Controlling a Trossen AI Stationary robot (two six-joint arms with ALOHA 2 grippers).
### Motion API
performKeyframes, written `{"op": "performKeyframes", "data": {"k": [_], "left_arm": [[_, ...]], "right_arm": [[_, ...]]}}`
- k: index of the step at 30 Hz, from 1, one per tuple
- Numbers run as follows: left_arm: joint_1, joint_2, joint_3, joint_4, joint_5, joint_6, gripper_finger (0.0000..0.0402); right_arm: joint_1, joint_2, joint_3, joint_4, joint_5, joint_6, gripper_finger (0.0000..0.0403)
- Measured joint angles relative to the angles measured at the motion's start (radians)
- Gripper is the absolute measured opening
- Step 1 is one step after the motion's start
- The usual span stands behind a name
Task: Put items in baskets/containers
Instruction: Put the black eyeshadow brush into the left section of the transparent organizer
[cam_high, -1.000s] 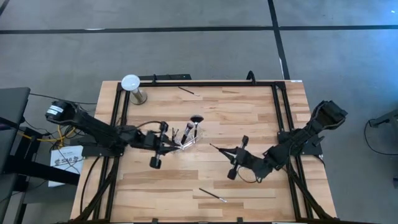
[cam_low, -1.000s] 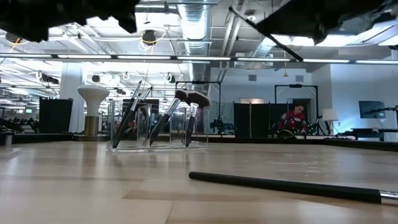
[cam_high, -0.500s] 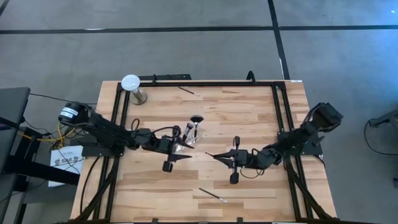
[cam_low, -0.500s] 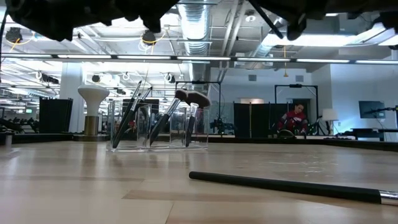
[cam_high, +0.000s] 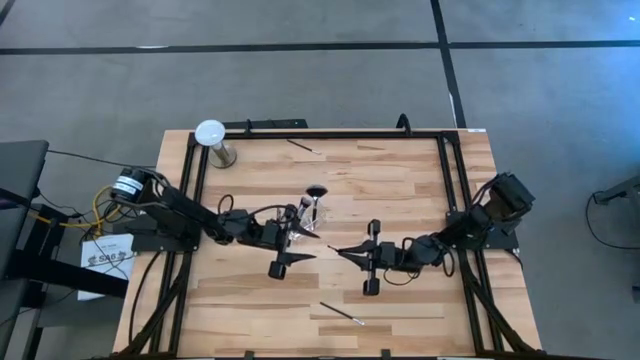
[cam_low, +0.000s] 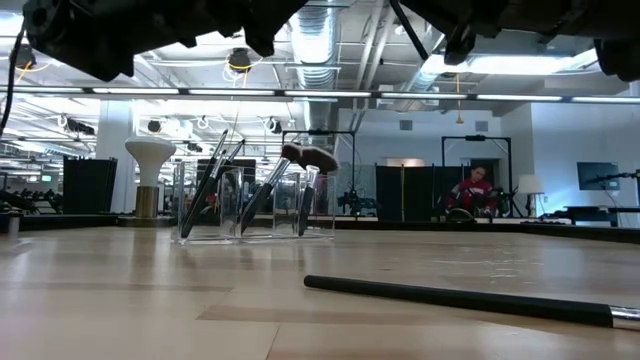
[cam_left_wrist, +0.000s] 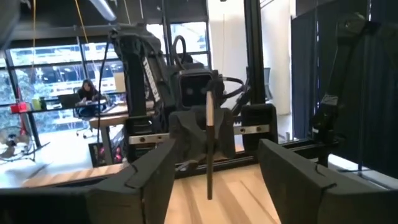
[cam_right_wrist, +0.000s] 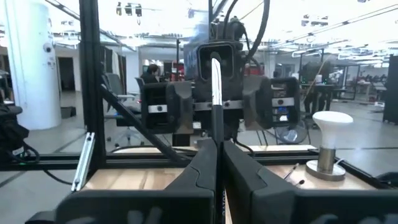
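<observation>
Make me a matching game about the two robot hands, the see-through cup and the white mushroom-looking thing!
Things:
1. left gripper
2. right gripper
3. white-domed stand
4. clear cup

States or places:
A. has several brushes standing in it
B. open, holding nothing
C. shut on a thin brush
D. at the far left corner

Pairs: 1-B, 2-C, 3-D, 4-A

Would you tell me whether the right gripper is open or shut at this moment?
Shut. In its wrist view the right gripper has both fingers pressed together around a thin brush, whose handle stands up between them.
</observation>
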Motion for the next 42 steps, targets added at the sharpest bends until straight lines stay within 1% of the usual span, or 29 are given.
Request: {"op": "performKeyframes", "data": {"k": [4,8,13,17,23,26,29,31,37,42], "left_arm": [[0.0,0.056,0.036,0.003,0.009,-0.007,0.0218],[0.0,0.109,0.076,0.006,0.036,-0.009,0.0215],[0.0,0.124,0.096,0.039,0.039,-0.004,0.0215],[-0.001,0.124,0.109,0.071,0.096,-0.004,0.0215],[-0.003,0.124,0.125,0.07,0.096,-0.016,0.0215],[-0.003,0.124,0.125,0.07,0.068,-0.017,0.0215],[0.0,0.124,0.125,0.07,0.044,-0.016,0.0215],[0.002,0.124,0.125,0.07,0.043,-0.016,0.0214],[0.001,0.132,0.129,0.069,0.044,-0.016,0.0214],[-0.007,0.171,0.165,0.07,0.057,-0.016,0.0214]], "right_arm": [[-0.004,0.0,0.0,-0.002,-0.035,0.003,0.0003],[-0.003,0.0,0.0,-0.003,-0.04,0.003,0.0003],[-0.002,0.0,0.0,-0.01,-0.045,0.003,0.0004],[-0.009,0.0,0.0,-0.021,-0.047,0.009,0.0004],[-0.011,0.0,0.001,-0.022,-0.048,0.011,0.0004],[-0.011,0.0,0.001,-0.022,-0.053,0.011,0.0004],[-0.012,0.0,0.001,-0.022,-0.08,0.011,0.0004],[-0.015,0.0,0.001,-0.022,-0.1,0.012,0.0004],[-0.024,0.0,0.001,-0.022,-0.104,0.022,0.0004],[-0.042,0.0,0.001,-0.022,-0.133,0.031,0.0004]]}}
